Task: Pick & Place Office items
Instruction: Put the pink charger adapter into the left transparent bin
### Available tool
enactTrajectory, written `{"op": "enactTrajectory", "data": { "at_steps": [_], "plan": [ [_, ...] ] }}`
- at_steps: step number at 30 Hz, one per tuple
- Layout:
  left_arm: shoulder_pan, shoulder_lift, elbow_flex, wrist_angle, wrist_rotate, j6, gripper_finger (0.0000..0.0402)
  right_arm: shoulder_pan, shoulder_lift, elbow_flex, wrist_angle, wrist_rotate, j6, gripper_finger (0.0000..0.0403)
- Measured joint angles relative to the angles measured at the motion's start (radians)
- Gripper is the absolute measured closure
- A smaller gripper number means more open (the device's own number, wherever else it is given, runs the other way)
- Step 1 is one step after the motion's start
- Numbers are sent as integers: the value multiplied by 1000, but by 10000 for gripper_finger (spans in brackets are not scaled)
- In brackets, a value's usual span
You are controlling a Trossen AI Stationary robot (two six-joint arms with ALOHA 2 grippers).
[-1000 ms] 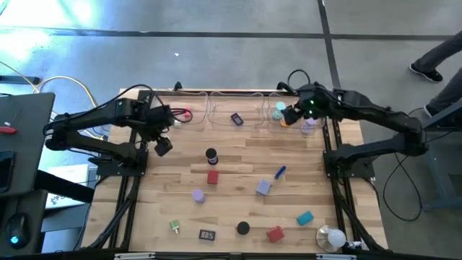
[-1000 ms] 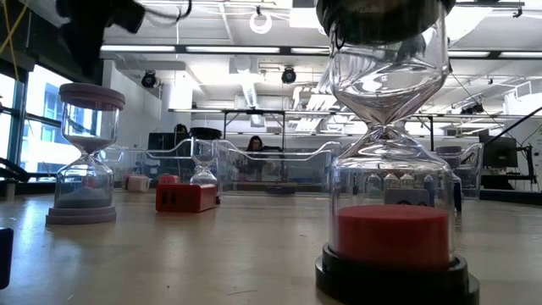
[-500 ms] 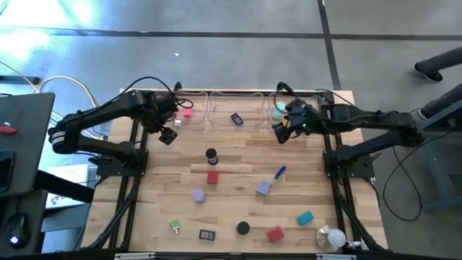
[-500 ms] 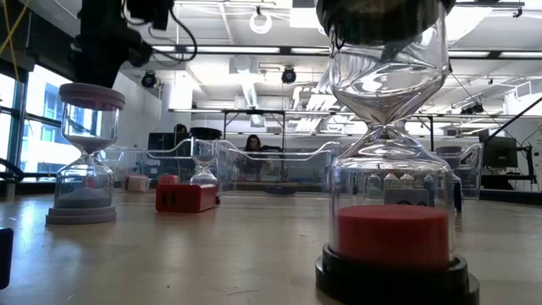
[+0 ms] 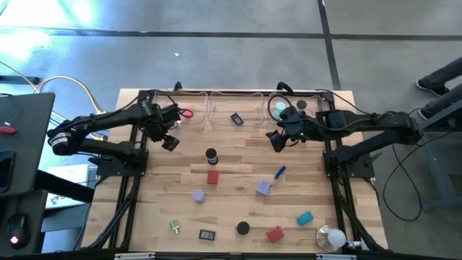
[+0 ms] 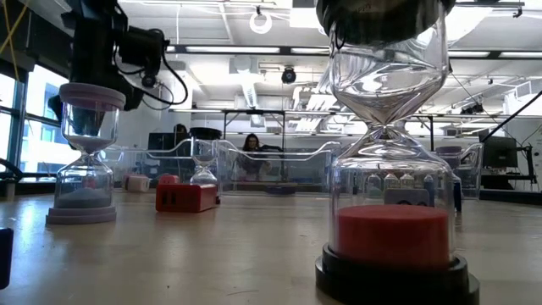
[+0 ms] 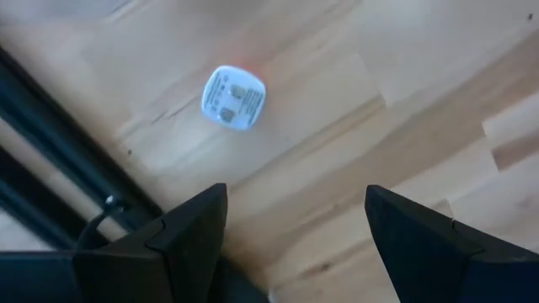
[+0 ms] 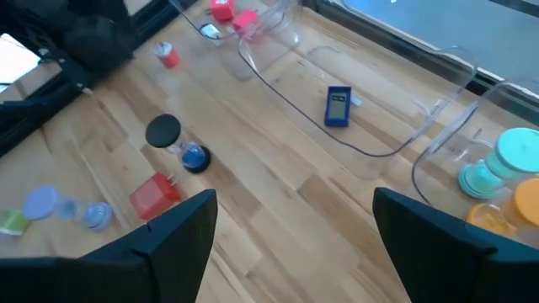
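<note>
Counter (image 5: 238, 155): pale wood planks, carrying all the pieces, with both arms reaching in from its sides.
Trays (image 5: 231, 108): clear plastic, in a row along the far edge; the middle one holds a blue block with a small screen (image 8: 338, 106), the right one a teal cap (image 5: 279, 109) and other round caps, the left one pink and red pieces (image 5: 185, 113).
Left hand (image 5: 169, 141): over the far left of the counter, just near of the left tray; fingers apart, nothing between them; its own camera looks down on bare wood and a small white square piece (image 7: 233, 98).
Right hand (image 5: 276, 140): over the far right of the counter, just near of the right tray; fingers spread wide, nothing held.
White bulb (image 5: 333, 237): near right corner.
Middle pieces: a black-capped timer (image 5: 211, 154), with a red block (image 5: 212, 177) just near of it, a lavender cap (image 5: 198, 195) farther toward the near side, a lavender block (image 5: 264, 188) and a blue stick (image 5: 280, 172) to the right.
Near-edge pieces: a green piece (image 5: 174, 226), a dark block with a screen (image 5: 207, 234), a black cap (image 5: 243, 228), a red block (image 5: 275, 233), a teal block (image 5: 304, 217).
</note>
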Motion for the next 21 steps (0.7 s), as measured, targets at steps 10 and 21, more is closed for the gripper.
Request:
{"op": "enactTrajectory", "data": {
  "at_steps": [10,21],
  "plan": [
    [0,0,-60,91,-100,-2,131,0,0,0,5,0,-5,96],
    [1,1,-119,207,-129,-17,131,0,0,0,10,-3,-14,96]
  ]
}}
